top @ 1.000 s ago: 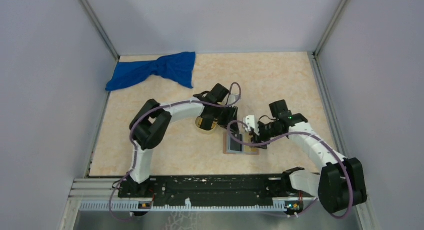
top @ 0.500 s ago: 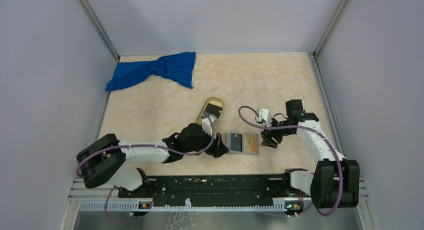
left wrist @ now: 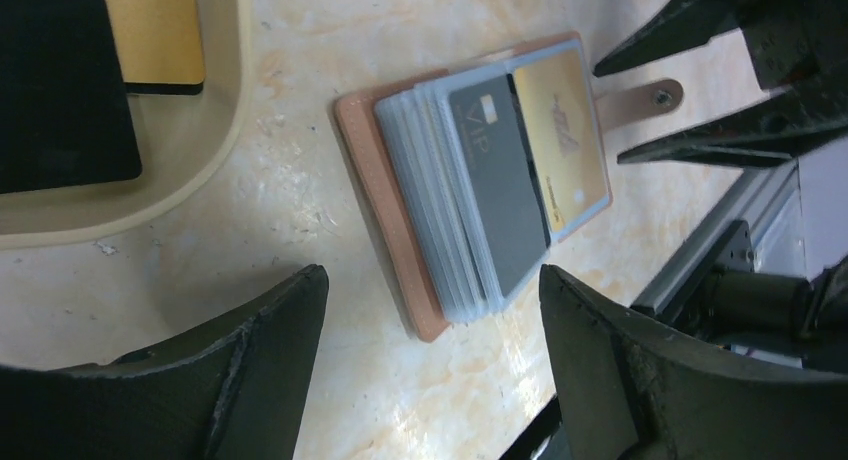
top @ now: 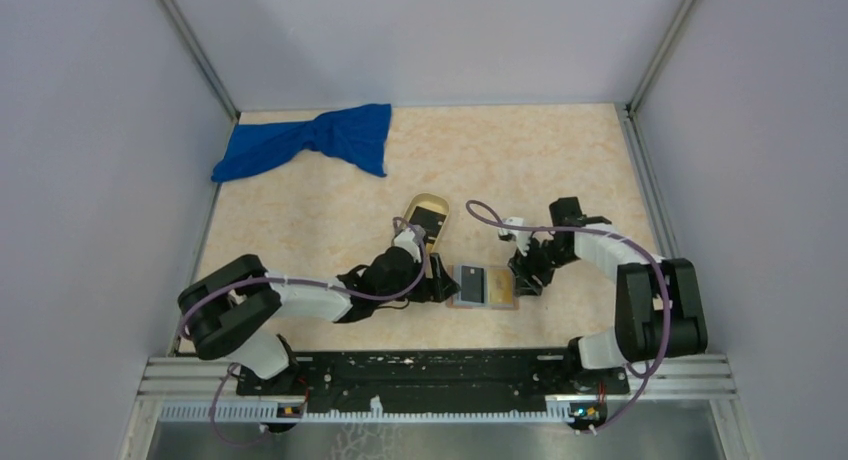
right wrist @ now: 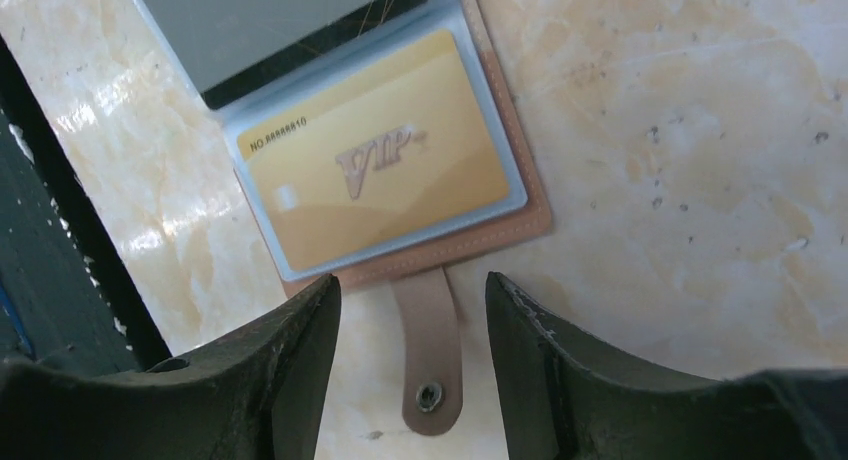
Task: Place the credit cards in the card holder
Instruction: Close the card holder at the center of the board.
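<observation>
The reddish-brown card holder (top: 483, 286) lies open on the table. Its clear sleeves hold a grey credit card (left wrist: 497, 195) and a gold VIP card (right wrist: 375, 185). A black credit card (left wrist: 60, 80) rests in the oval tan tray (left wrist: 225, 130) just left of the holder, beside a gold-coloured card (left wrist: 155, 30). My left gripper (left wrist: 432, 275) stands open and low at the holder's left edge, holding nothing. My right gripper (right wrist: 412, 280) is open at the holder's right edge. Its fingers straddle the snap strap (right wrist: 430, 350) without pinching it.
The tan tray (top: 428, 194) sits behind the holder, with the black card (top: 427, 220) in it. A crumpled blue cloth (top: 310, 140) lies at the back left. Grey walls enclose the table on three sides. The black base rail (top: 430, 370) runs along the near edge.
My left arm swung down from over the tray to the holder's left edge, and its jaws opened wide. My right gripper came down at the holder's right edge.
</observation>
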Motion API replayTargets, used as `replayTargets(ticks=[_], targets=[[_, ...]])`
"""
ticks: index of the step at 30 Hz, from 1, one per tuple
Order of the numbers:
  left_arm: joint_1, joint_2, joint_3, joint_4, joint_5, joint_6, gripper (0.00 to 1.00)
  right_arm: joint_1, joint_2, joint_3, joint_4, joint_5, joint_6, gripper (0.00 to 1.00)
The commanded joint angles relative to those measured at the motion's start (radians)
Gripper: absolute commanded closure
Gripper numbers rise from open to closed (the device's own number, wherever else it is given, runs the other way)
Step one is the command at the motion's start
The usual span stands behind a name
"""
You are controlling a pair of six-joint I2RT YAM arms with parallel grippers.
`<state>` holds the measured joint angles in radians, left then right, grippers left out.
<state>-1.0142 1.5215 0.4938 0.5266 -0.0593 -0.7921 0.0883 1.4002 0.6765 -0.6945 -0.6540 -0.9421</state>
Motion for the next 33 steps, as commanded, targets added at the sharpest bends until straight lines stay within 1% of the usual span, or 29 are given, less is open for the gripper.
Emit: replayTargets(ticks=[1,3,5,10,13,16,18,21,27,30,33], targets=[[0.002,0.065,0.07,-0.12,-0.067,-0.155,0.17,0.041,0.049,0.064,0.054,0.015,0.099,0.45],[0.003,0.095,0.1,-0.18,-0.073,-0.168,0.18,0.042,0.072,0.073,0.056,0.01,0.113,0.45],[0.002,0.125,0.121,-0.203,-0.07,-0.166,0.19,0.049,0.094,0.076,0.052,0.001,0.115,0.47],[0.003,0.196,0.163,-0.19,-0.001,-0.146,0.27,0.066,0.119,0.08,0.051,0.014,0.118,0.52],[0.002,0.207,0.15,-0.11,0.044,-0.14,0.34,0.073,0.125,0.078,0.051,0.02,0.118,0.55],[0.002,0.179,0.098,0.041,0.103,-0.13,0.41,0.073,0.138,0.08,0.043,0.022,0.115,0.57],[0.002,0.155,0.074,0.131,0.135,-0.13,0.43,0.075,0.142,0.08,0.041,0.022,0.114,0.58],[0.002,0.136,0.066,0.224,0.183,-0.13,0.44,0.076,0.139,0.081,0.037,0.017,0.114,0.59],[0.0,0.176,0.103,0.325,0.29,-0.148,0.45,0.076,0.133,0.083,0.027,0.003,0.108,0.59],[-0.003,0.209,0.122,0.371,0.314,-0.162,0.47,0.076,0.132,0.086,0.018,-0.002,0.105,0.59],[-0.009,0.221,0.139,0.362,0.313,-0.167,0.48,0.076,0.123,0.081,0.019,0.003,0.105,0.59]])
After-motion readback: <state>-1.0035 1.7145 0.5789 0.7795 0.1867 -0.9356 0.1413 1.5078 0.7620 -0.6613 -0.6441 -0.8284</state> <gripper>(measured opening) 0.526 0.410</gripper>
